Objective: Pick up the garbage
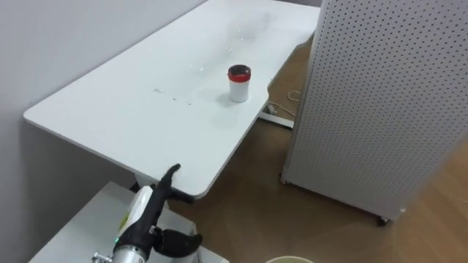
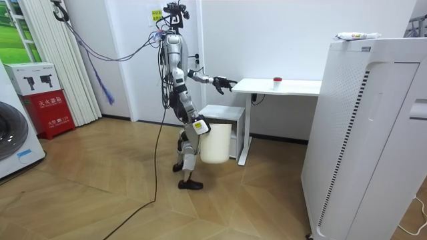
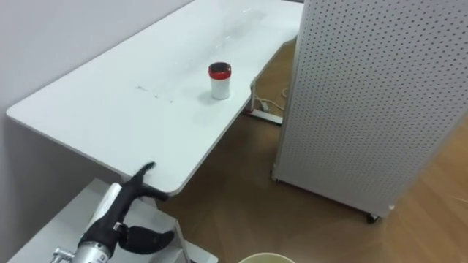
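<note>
A small white cup with a red lid [image 1: 238, 82] [image 3: 219, 80] stands upright near the right edge of the white table [image 1: 131, 109], far from me; it is a red dot [image 2: 277, 80] in the room view. My left hand [image 1: 162, 191] [image 3: 135, 183] reaches forward, open, its fingertips over the table's near corner and well short of the cup. I stand at the table's end in the room view, left hand [image 2: 223, 83] out. My right hand [image 2: 198, 125] hangs by my hip, with a white bin [image 2: 215, 142] off the floor beside it. The bin's rim [image 1: 289, 259] shows below.
A tall white perforated panel [image 1: 380, 95] stands on the wooden floor right of the table, leaving a narrow gap. A low white cabinet [image 1: 73, 230] sits under the table's near end. In the room view a large white appliance [image 2: 373, 133] fills the right.
</note>
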You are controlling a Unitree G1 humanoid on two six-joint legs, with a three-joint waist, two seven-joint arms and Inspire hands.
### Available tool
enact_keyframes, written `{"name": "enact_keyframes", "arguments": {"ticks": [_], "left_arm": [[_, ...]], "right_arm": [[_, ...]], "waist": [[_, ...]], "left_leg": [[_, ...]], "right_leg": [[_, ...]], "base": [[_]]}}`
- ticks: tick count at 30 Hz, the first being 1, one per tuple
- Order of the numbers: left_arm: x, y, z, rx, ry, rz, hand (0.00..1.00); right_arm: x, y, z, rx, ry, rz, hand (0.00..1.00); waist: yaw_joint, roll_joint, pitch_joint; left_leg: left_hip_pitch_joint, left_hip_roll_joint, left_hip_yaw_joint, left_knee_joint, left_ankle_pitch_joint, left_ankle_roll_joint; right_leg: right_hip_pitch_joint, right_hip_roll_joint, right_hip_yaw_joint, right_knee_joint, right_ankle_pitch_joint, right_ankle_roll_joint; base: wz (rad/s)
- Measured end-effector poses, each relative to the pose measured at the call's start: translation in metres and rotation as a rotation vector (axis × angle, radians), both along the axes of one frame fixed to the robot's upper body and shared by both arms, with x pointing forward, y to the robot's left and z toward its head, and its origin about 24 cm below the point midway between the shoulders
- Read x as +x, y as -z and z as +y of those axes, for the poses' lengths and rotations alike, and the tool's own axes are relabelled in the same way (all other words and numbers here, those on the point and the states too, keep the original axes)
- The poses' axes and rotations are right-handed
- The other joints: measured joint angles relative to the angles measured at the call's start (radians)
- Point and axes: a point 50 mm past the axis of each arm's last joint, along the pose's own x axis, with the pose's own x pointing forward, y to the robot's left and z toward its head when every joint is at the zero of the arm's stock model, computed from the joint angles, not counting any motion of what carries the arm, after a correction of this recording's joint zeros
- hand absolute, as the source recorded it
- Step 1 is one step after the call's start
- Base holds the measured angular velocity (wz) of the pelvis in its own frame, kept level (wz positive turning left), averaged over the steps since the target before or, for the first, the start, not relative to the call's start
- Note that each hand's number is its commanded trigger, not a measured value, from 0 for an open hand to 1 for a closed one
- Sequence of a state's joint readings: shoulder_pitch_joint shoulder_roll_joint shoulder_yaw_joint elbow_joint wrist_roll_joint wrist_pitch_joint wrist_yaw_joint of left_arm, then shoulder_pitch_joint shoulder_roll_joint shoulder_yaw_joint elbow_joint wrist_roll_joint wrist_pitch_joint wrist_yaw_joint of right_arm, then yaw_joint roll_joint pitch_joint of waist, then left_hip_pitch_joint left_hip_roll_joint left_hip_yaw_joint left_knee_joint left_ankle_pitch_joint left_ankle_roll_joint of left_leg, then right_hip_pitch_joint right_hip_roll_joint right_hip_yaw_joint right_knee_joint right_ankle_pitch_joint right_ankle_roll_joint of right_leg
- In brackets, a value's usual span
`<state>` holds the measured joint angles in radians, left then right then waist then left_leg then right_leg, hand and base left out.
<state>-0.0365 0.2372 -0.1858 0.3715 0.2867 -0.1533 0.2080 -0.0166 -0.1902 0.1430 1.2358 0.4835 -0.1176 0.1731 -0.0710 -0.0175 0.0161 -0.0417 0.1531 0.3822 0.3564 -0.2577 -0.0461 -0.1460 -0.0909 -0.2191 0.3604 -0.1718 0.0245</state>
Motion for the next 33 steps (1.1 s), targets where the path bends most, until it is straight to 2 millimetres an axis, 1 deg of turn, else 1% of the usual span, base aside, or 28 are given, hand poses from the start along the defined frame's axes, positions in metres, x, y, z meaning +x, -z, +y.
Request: {"name": "enact_keyframes", "arguments": {"ticks": [3,5,6,7,8,9,10,11,13,14,15,16,17,18,20,21,22,23,24,25,26,27,28,29,30,31,32,33], "left_arm": [[0.0,-0.003,0.005,0.011,-0.029,-0.021,0.0],[0.0,-0.007,0.013,0.006,-0.07,-0.041,0.0],[-0.001,-0.008,0.015,-0.007,-0.089,-0.051,0.0],[-0.001,-0.015,0.017,-0.022,-0.113,-0.089,0.0],[0.001,-0.029,0.014,-0.064,-0.124,-0.164,0.0],[0.002,-0.037,0.012,-0.088,-0.129,-0.212,0.0],[0.004,-0.055,0.008,-0.126,-0.114,-0.311,0.0],[0.006,-0.07,0.003,-0.151,-0.09,-0.404,0.0],[0.009,-0.084,-0.004,-0.194,-0.065,-0.496,0.0],[0.009,-0.085,-0.007,-0.209,-0.056,-0.511,0.0],[0.009,-0.085,-0.008,-0.214,-0.053,-0.51,0.0],[0.008,-0.082,-0.01,-0.222,-0.059,-0.501,0.0],[0.006,-0.079,-0.01,-0.222,-0.061,-0.487,0.0],[0.006,-0.078,-0.01,-0.222,-0.061,-0.48,0.0],[0.002,-0.07,-0.011,-0.23,-0.062,-0.44,0.0],[0.001,-0.068,-0.011,-0.232,-0.062,-0.43,0.0],[-0.001,-0.065,-0.012,-0.244,-0.063,-0.409,0.0],[-0.002,-0.06,-0.01,-0.27,-0.075,-0.384,0.0],[-0.003,-0.059,-0.01,-0.283,-0.083,-0.376,0.0],[-0.003,-0.058,-0.01,-0.298,-0.092,-0.372,0.0],[-0.003,-0.058,-0.009,-0.301,-0.098,-0.373,0.0],[-0.003,-0.058,-0.009,-0.305,-0.101,-0.372,0.0],[-0.003,-0.058,-0.008,-0.307,-0.109,-0.375,0.0],[-0.003,-0.058,-0.008,-0.309,-0.115,-0.378,0.0],[-0.003,-0.058,-0.008,-0.31,-0.118,-0.378,0.0],[-0.005,-0.056,-0.007,-0.318,-0.128,-0.369,0.0],[-0.007,-0.054,-0.006,-0.317,-0.132,-0.363,0.0],[-0.008,-0.054,-0.005,-0.314,-0.132,-0.361,0.0]], "right_arm": [[-0.001,0.0,-0.001,-0.002,0.001,0.003,1.0],[0.0,0.0,-0.002,-0.004,-0.003,0.001,1.0],[0.0,0.0,-0.002,-0.006,-0.005,0.001,1.0],[0.0,0.0,-0.002,-0.008,-0.012,0.003,1.0],[0.0,0.0,-0.002,-0.01,-0.015,0.005,1.0],[0.0,0.0,-0.002,-0.01,-0.015,0.005,1.0],[0.0,-0.001,-0.002,-0.011,-0.016,0.002,1.0],[0.0,0.0,-0.002,-0.013,-0.021,0.002,1.0],[-0.002,0.0,-0.003,-0.02,-0.032,0.005,1.0],[-0.005,0.0,-0.003,-0.025,-0.045,0.009,1.0],[-0.006,0.0,-0.003,-0.026,-0.047,0.009,1.0],[-0.01,0.0,-0.004,-0.026,-0.046,0.013,1.0],[-0.012,0.001,-0.004,-0.026,-0.045,0.02,1.0],[-0.014,0.001,-0.004,-0.026,-0.044,0.024,1.0],[-0.017,0.002,-0.005,-0.032,-0.038,0.033,1.0],[-0.017,0.001,-0.006,-0.038,-0.036,0.033,1.0],[-0.017,0.001,-0.008,-0.046,-0.03,0.034,1.0],[-0.017,0.001,-0.008,-0.054,-0.026,0.04,1.0],[-0.017,0.001,-0.009,-0.059,-0.021,0.042,1.0],[-0.018,0.001,-0.01,-0.069,-0.013,0.048,1.0],[-0.019,0.001,-0.011,-0.076,-0.013,0.055,1.0],[-0.02,0.002,-0.011,-0.079,-0.012,0.059,1.0],[-0.02,0.002,-0.011,-0.083,-0.01,0.062,1.0],[-0.021,0.002,-0.011,-0.085,-0.012,0.066,1.0],[-0.022,0.002,-0.011,-0.085,-0.013,0.069,1.0],[-0.025,0.003,-0.01,-0.081,-0.017,0.085,1.0],[-0.029,0.004,-0.011,-0.08,-0.023,0.094,1.0],[-0.03,0.004,-0.011,-0.081,-0.029,0.097,1.0]], "waist": [[0.001,-0.004,0.0033],[0.007,-0.004,0.0037],[0.01,-0.004,0.004],[0.013,-0.007,0.0055],[0.021,-0.011,0.0075],[0.023,-0.012,0.0075],[0.025,-0.011,0.0079],[0.023,-0.007,0.007],[0.022,-0.002,0.0069],[0.018,-0.003,0.0044],[0.017,-0.004,0.0043],[0.018,-0.004,0.0046],[0.018,-0.007,0.0063],[0.018,-0.006,0.006],[0.022,-0.012,0.0079],[0.022,-0.011,0.0073],[0.021,-0.009,0.0067],[0.023,-0.011,0.0072],[0.023,-0.011,0.0074],[0.024,-0.012,0.0081],[0.031,-0.009,0.0056],[0.039,-0.008,0.0045],[0.048,-0.005,0.0041],[0.057,0.0,0.002],[0.071,0.003,0.0007],[0.092,0.002,-0.0057],[0.094,0.011,-0.0154],[0.09,0.008,-0.017]], "left_leg": [[-0.001,0.027,0.002,0.02,-0.01,-0.014],[0.0,0.049,0.008,0.047,-0.026,-0.03],[0.001,0.057,0.008,0.058,-0.029,-0.035],[0.0,0.071,0.008,0.083,-0.034,-0.041],[-0.003,0.085,0.001,0.126,-0.035,-0.043],[-0.004,0.092,-0.006,0.151,-0.035,-0.043],[-0.004,0.108,-0.024,0.208,-0.034,-0.041],[-0.005,0.121,-0.058,0.256,-0.033,-0.041],[-0.008,0.133,-0.102,0.314,-0.025,-0.04],[-0.014,0.136,-0.123,0.343,-0.009,-0.04],[-0.018,0.137,-0.129,0.361,0.002,-0.039],[-0.032,0.145,-0.137,0.399,0.028,-0.036],[-0.05,0.154,-0.142,0.441,0.059,-0.027],[-0.06,0.156,-0.151,0.462,0.076,-0.024],[-0.109,0.151,-0.225,0.54,0.153,-0.019],[-0.123,0.149,-0.238,0.554,0.161,-0.021],[-0.148,0.136,-0.257,0.569,0.148,-0.018],[-0.162,0.112,-0.269,0.556,0.111,-0.019],[-0.172,0.095,-0.273,0.54,0.091,-0.022],[-0.197,0.06,-0.278,0.495,0.059,-0.021],[-0.217,0.027,-0.279,0.425,0.044,-0.017],[-0.229,0.012,-0.279,0.386,0.041,-0.013],[-0.247,-0.022,-0.285,0.294,0.042,-0.011],[-0.264,-0.057,-0.301,0.188,0.052,-0.009],[-0.267,-0.072,-0.308,0.122,0.074,-0.008],[-0.266,-0.096,-0.322,0.045,0.156,0.004],[-0.257,-0.115,-0.333,0.016,0.195,0.014],[-0.246,-0.125,-0.33,0.012,0.204,0.028]], "right_leg": [[0.003,0.01,-0.031,-0.001,-0.009,-0.017],[0.004,0.028,-0.036,0.006,-0.021,-0.034],[0.004,0.032,-0.036,0.013,-0.026,-0.039],[0.003,0.039,-0.04,0.031,-0.039,-0.048],[0.005,0.044,-0.038,0.049,-0.055,-0.058],[0.008,0.047,-0.035,0.058,-0.063,-0.063],[0.02,0.056,-0.025,0.072,-0.078,-0.072],[0.031,0.067,-0.006,0.084,-0.09,-0.083],[0.041,0.08,-0.001,0.107,-0.106,-0.097],[0.044,0.083,0.0,0.119,-0.116,-0.106],[0.044,0.082,-0.001,0.127,-0.121,-0.11],[0.047,0.083,-0.001,0.133,-0.127,-0.119],[0.048,0.087,0.002,0.139,-0.132,-0.129],[0.049,0.092,0.008,0.141,-0.135,-0.134],[0.059,0.108,0.027,0.139,-0.143,-0.148],[0.061,0.112,0.029,0.138,-0.146,-0.153],[0.066,0.119,0.033,0.137,-0.148,-0.158],[0.079,0.119,0.039,0.129,-0.149,-0.159],[0.086,0.12,0.04,0.122,-0.149,-0.159],[0.097,0.122,0.051,0.106,-0.149,-0.159],[0.108,0.127,0.068,0.091,-0.147,-0.156],[0.113,0.128,0.074,0.084,-0.147,-0.155],[0.122,0.128,0.09,0.077,-0.15,-0.15],[0.134,0.126,0.109,0.071,-0.158,-0.139],[0.138,0.124,0.125,0.072,-0.164,-0.135],[0.144,0.116,0.166,0.076,-0.179,-0.123],[0.145,0.107,0.188,0.076,-0.187,-0.101],[0.144,0.1,0.19,0.074,-0.193,-0.091]], "base": [[-0.08],[-0.16],[-0.21],[-0.24],[-0.27],[-0.43],[-0.56],[-0.6],[-0.52],[-0.45],[-0.48],[-0.47],[-0.43],[-0.3],[-0.22],[-0.15],[-0.1],[-0.07],[-0.08],[-0.15],[-0.21],[-0.36],[-0.37],[-0.46],[-0.68],[-0.75],[-0.64],[-0.36]]}}
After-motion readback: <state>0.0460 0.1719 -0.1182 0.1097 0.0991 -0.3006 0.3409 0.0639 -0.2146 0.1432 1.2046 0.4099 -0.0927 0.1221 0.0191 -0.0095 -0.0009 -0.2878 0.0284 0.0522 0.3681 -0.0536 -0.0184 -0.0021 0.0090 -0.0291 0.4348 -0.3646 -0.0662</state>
